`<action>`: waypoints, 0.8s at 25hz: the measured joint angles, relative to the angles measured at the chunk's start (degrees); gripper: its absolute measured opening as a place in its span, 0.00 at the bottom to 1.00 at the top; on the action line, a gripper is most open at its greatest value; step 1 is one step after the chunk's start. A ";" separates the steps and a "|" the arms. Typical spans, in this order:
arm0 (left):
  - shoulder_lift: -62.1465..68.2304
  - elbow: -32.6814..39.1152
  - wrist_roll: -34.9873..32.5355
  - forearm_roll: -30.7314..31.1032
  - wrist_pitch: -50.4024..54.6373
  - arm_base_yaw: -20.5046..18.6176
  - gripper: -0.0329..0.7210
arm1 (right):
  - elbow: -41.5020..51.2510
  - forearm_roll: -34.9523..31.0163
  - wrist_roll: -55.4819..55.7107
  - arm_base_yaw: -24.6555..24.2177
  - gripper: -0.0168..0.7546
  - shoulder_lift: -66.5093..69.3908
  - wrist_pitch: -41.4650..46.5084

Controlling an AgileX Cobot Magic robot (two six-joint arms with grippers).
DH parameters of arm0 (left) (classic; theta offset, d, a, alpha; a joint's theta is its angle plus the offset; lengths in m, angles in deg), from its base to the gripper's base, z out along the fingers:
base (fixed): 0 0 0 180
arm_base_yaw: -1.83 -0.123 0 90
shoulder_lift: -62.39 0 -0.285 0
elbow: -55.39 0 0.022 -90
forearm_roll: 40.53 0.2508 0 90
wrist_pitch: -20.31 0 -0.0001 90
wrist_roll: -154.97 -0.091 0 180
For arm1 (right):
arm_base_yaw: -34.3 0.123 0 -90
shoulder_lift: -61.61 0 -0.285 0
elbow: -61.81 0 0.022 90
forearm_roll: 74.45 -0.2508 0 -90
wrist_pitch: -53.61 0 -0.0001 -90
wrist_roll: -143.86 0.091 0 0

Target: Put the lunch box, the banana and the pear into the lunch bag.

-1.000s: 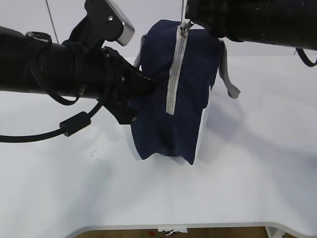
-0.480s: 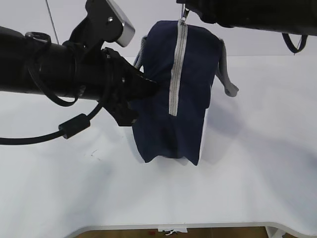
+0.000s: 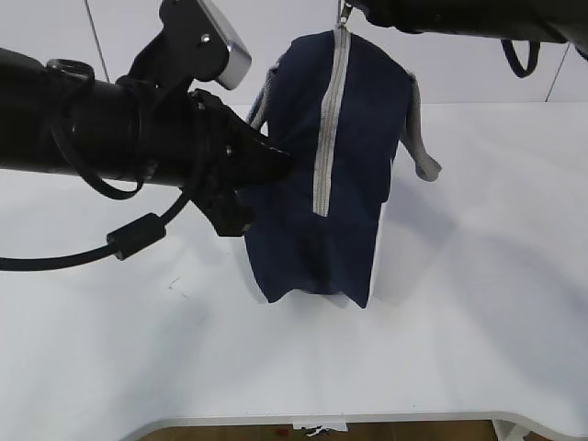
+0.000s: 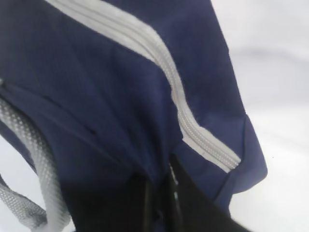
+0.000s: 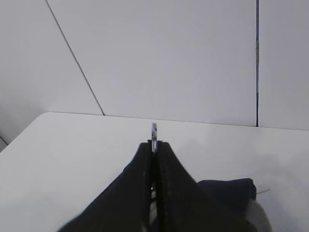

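The navy lunch bag [image 3: 312, 211] stands upright on the white table, its grey zipper [image 3: 328, 129] closed down the near face. My left gripper [image 3: 268, 167] is shut on a fold of the bag's fabric at its left side; in the left wrist view [image 4: 161, 193] the dark fingers pinch navy cloth [image 4: 120, 96]. My right gripper [image 3: 349, 11] is at the bag's top, shut on the zipper's ring pull [image 5: 154, 131], which sticks out between the fingertips. The lunch box, the banana and the pear are out of view.
A grey webbing handle [image 3: 421, 138] hangs off the bag's right side. The white table [image 3: 478, 303] spreads around the bag; its front edge [image 3: 367, 418] runs along the bottom. A white wall stands behind.
My right gripper has moved toward the back with the ring pull, drawing the bag's top straighter. The left gripper has held its grip in place.
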 joint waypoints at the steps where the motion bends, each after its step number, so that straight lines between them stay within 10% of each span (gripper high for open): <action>1: 0.00 0.00 0.00 0.45 0.00 0.00 0.04 | -0.90 0.00 0.00 -0.23 0.02 1.07 0.23; 20: -0.68 3.74 0.89 0.81 0.56 0.00 0.04 | -16.22 -0.32 -0.09 -4.97 0.02 15.26 9.01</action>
